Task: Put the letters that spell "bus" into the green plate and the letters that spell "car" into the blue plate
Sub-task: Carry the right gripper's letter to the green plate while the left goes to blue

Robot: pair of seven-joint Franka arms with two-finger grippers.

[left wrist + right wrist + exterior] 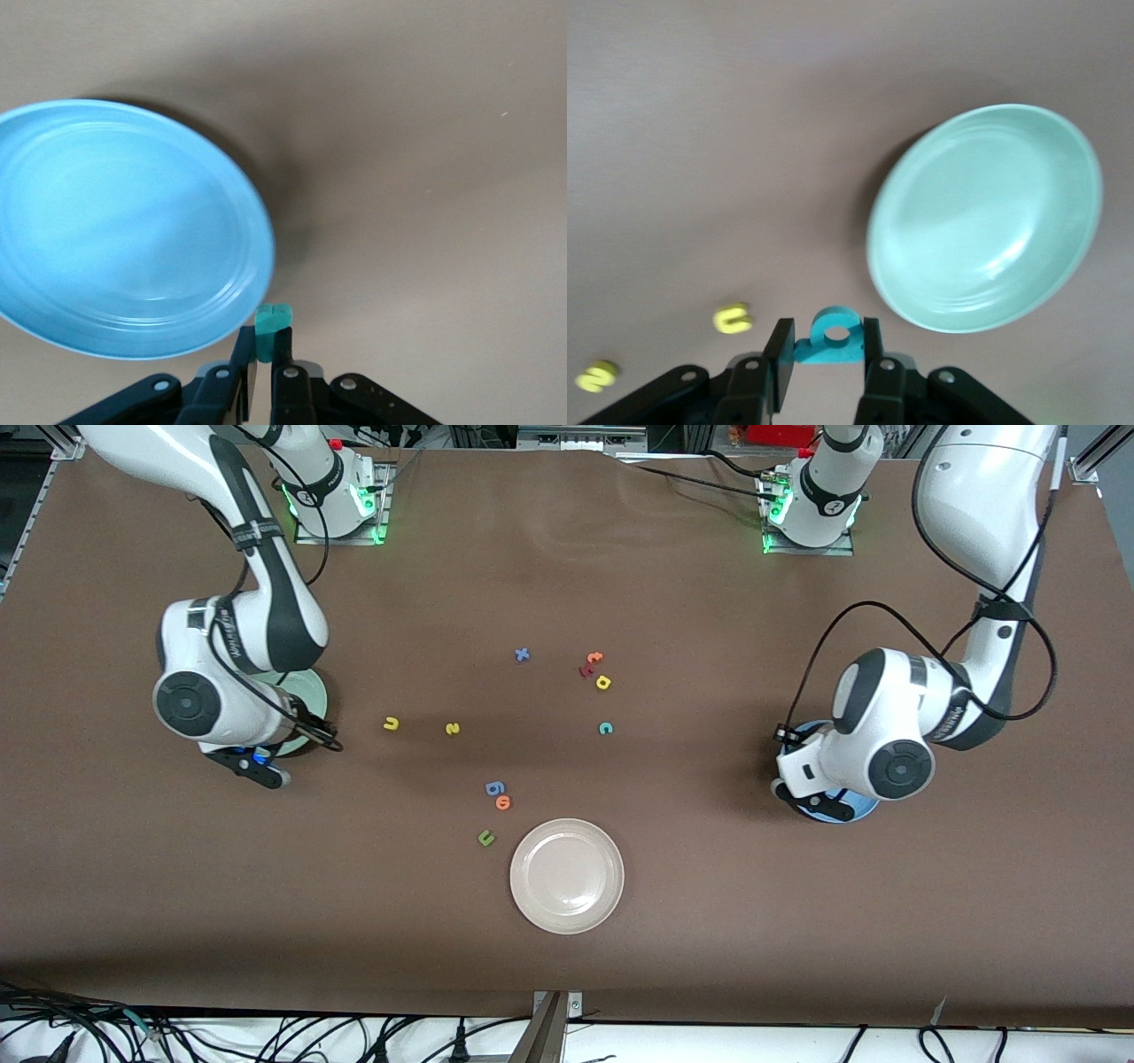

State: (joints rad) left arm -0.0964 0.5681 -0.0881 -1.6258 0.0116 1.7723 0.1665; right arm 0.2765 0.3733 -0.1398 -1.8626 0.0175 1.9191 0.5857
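Brown desk [709, 921], letters scattered mid-surface, cables along the camera-side edge.

Front: yellow u [391, 724], yellow s [453, 729], teal c [605, 728], yellow a [603, 683] loose; cream plate [567, 876] nearer the camera; green plate [312, 691] and blue plate [842, 808] half-hidden under arms.
Left wrist: left gripper [263, 365] clamped on teal r [272, 328] beside the blue plate's rim.
Right wrist: right gripper [826, 356] pinching teal b [831, 336] near the green plate.

green plate [983, 217]: pale mint;
blue plate [124, 230]: sky blue;
third plate [567, 875]: cream;
table [709, 921]: brown
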